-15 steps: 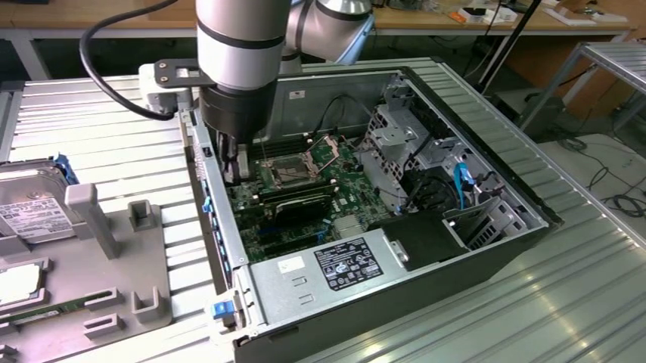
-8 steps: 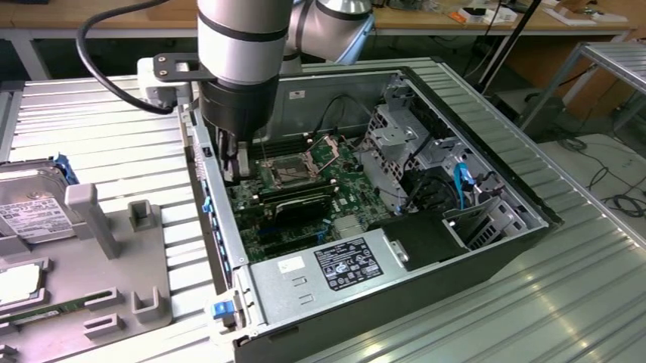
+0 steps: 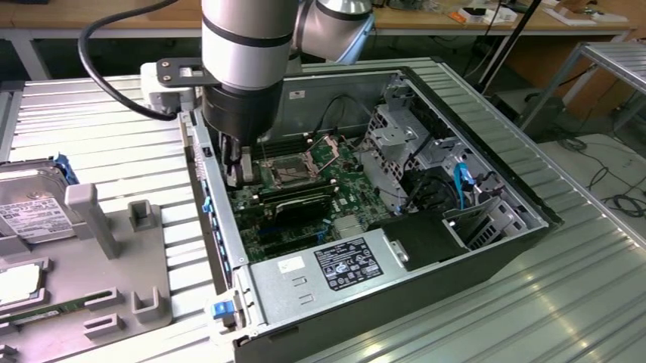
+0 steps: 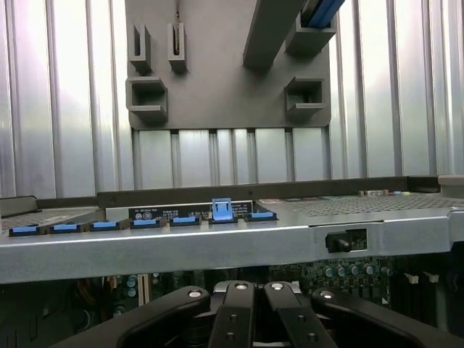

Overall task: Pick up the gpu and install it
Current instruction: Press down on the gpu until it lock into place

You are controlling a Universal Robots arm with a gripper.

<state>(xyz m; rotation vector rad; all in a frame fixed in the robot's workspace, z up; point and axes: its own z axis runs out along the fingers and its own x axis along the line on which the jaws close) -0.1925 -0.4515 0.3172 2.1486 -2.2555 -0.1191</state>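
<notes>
1. An open desktop computer case (image 3: 474,249) lies on its side on a ribbed metal table (image 3: 111,128).
2. The robot arm reaches down into the case; its gripper (image 3: 239,168) sits low beside the CPU socket (image 3: 293,172), fingers (image 4: 239,319) pressed together (nothing visibly between them).
3. The gpu (image 3: 299,206), a dark card, stands on edge on the motherboard, just below the socket.
4. A grey holder tray (image 3: 121,257) rests at the exterior view's left, with a hard drive (image 3: 32,212).
</notes>
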